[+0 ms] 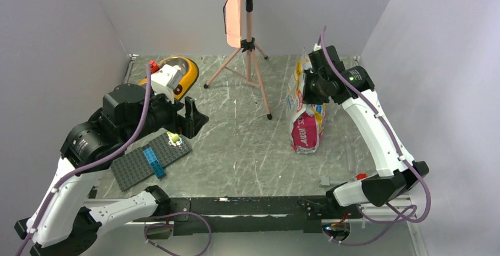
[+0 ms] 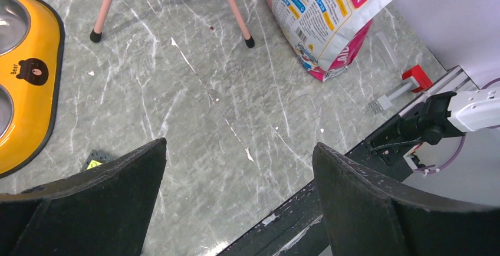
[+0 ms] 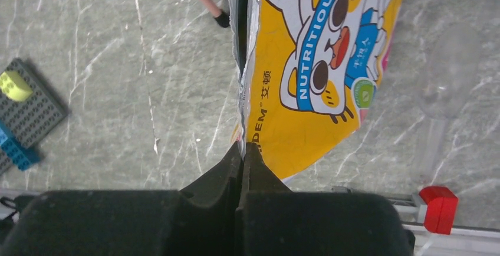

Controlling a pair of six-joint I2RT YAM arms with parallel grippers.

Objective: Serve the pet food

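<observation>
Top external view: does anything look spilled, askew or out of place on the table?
No kibble looks spilled. The bag stands, its top edge pinched by the right gripper. Odd for feeding: a pink tripod mid-table and a grey brick baseplate by the left arm.

Passable: middle of the table [image 1: 242,150], open marble between the arms.
Rear centre: pink tripod [image 1: 250,61], legs splayed.
Right: printed bag [image 1: 306,123] upright near one tripod foot, top edge pinched by the right gripper [image 3: 242,150].
Left rear: yellow dish [image 1: 187,72].
Left front: grey baseplate [image 1: 132,167] with bricks [image 1: 154,161].
</observation>
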